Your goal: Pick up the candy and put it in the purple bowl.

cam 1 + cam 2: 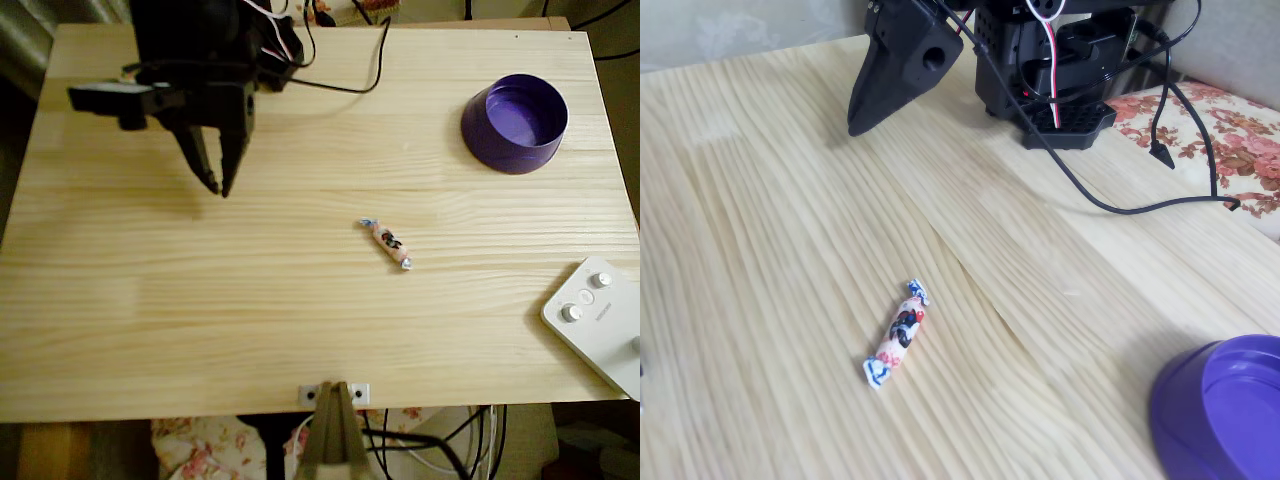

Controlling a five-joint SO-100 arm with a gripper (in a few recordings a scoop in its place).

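The candy (387, 243) lies flat on the wooden table, a little right of centre in the overhead view; its pink-orange wrapper with dark markings and twisted blue-white ends (895, 333) is clear in the fixed view. The purple bowl (515, 122) stands upright at the far right, nothing visible inside; its rim (1230, 420) fills the lower right corner of the wrist view. My black gripper (218, 188) hovers over the far left of the table, well away from the candy, fingertips together and holding nothing. It shows as one dark wedge (856, 125).
A white device with round knobs (600, 320) sits at the near right corner. A black cable (1110, 205) trails over the table from the arm's base (1060, 70). A metal clamp (333, 395) grips the front edge. Bare wood surrounds the candy.
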